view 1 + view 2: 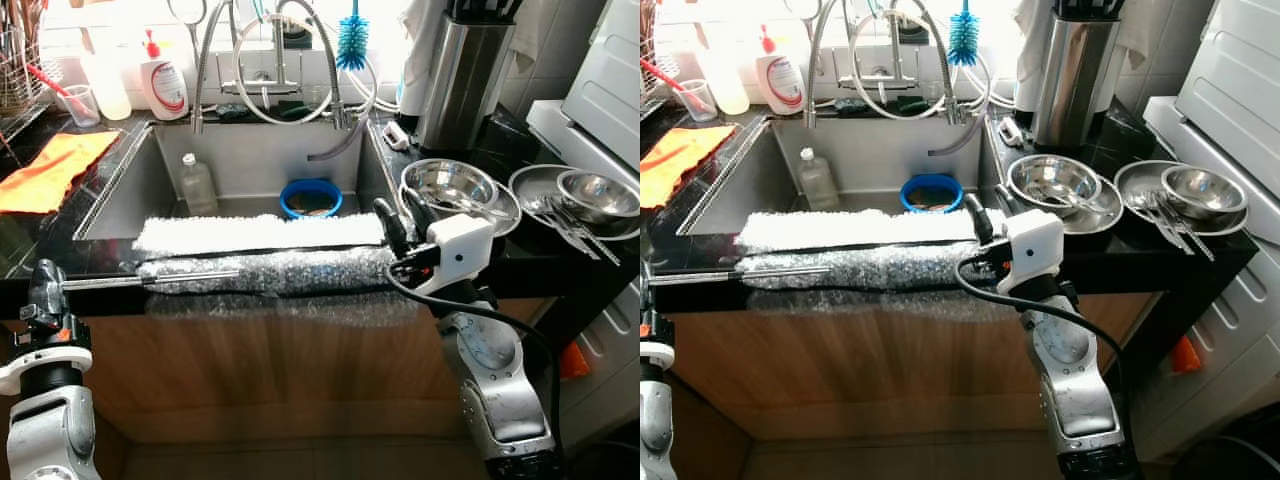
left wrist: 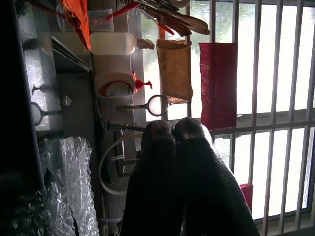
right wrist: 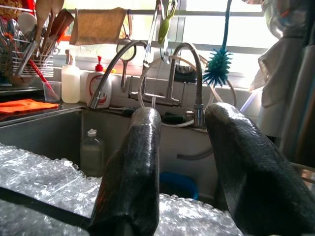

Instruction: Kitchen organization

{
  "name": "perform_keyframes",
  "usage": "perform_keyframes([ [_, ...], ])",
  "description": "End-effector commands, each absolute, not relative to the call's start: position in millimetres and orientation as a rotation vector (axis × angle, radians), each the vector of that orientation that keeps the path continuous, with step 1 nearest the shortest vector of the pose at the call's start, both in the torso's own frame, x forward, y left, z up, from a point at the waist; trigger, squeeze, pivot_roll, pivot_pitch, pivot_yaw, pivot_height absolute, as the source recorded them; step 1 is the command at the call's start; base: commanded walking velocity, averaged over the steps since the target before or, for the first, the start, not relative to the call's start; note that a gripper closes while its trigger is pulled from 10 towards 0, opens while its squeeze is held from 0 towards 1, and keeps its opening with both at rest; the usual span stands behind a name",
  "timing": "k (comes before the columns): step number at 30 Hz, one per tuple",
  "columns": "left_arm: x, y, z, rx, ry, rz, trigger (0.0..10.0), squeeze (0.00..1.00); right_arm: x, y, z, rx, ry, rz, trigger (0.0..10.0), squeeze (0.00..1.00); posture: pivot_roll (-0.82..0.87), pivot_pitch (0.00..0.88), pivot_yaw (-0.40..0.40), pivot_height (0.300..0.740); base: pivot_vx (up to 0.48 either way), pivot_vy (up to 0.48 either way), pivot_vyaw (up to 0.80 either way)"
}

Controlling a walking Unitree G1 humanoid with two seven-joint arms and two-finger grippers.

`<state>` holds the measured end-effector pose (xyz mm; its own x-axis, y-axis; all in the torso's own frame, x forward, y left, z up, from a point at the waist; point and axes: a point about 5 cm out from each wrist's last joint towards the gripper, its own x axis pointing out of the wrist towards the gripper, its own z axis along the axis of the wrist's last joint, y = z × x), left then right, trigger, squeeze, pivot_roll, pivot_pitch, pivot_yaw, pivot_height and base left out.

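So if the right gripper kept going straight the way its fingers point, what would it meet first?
Probably the blue bowl in the sink, or the sink's back wall below the faucet. The right gripper is open over the bubble wrap roll; depth is uncertain.

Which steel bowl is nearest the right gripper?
The left bowl, just behind the right gripper beside the sink. The other bowl sits farther right, by the cutlery.
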<state>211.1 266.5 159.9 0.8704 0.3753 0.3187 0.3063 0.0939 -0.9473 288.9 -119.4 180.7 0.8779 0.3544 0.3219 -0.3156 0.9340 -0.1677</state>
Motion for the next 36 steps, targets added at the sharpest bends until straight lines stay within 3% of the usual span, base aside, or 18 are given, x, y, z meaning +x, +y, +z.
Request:
perform_keyframes([
  [1,212.8,266.8,163.2,-1.507,-0.579,0.035,10.0,0.0,290.3,-116.2,183.2,-0.125,-0.368,0.364,10.0,0.0,-0.11,0.0,0.038,0.74,0.262,0.0,0.45],
  [16,214.2,266.5,165.8,-1.512,-0.598,0.028,10.0,0.0,291.4,-115.8,182.7,-0.114,-0.366,0.365,10.0,0.0,-0.11,0.0,0.035,0.74,0.266,0.0,0.11],
  [22,218.4,265.1,187.8,-1.498,-0.657,-0.023,10.0,0.0,291.4,-115.3,183.1,-0.111,-0.368,0.366,10.0,0.0,-0.11,0.0,0.035,0.74,0.221,0.0,0.0],
  [25,223.3,260.2,216.2,-1.393,-0.695,-0.073,10.0,0.0,291.2,-115.9,183.2,-0.11,-0.368,0.367,10.0,0.0,-0.12,0.0,0.035,0.74,0.0,0.0,0.0],
  [30,230.8,267.1,235.0,-1.226,-0.717,0.033,10.0,0.0,291.1,-114.3,183.2,-0.106,-0.368,0.369,10.0,0.0,-0.12,0.0,0.035,0.74,0.0,0.0,0.0],
  [34,234.6,275.4,244.3,-1.005,-0.711,0.157,10.0,0.0,290.9,-113.4,183.3,-0.103,-0.37,0.371,10.0,0.0,-0.12,0.0,0.038,0.74,0.0,0.0,0.0],
  [35,236.2,275.3,247.3,-0.847,-0.684,0.183,10.0,0.0,290.8,-113.5,182.9,-0.103,-0.369,0.37,10.0,0.0,-0.12,0.0,0.04,0.74,0.0,0.0,0.0],
  [36,236.8,274.9,248.1,-0.805,-0.677,0.191,10.0,0.0,290.7,-113.6,182.9,-0.102,-0.369,0.369,10.0,0.0,-0.12,0.0,0.04,0.74,0.0,0.0,0.0],
])
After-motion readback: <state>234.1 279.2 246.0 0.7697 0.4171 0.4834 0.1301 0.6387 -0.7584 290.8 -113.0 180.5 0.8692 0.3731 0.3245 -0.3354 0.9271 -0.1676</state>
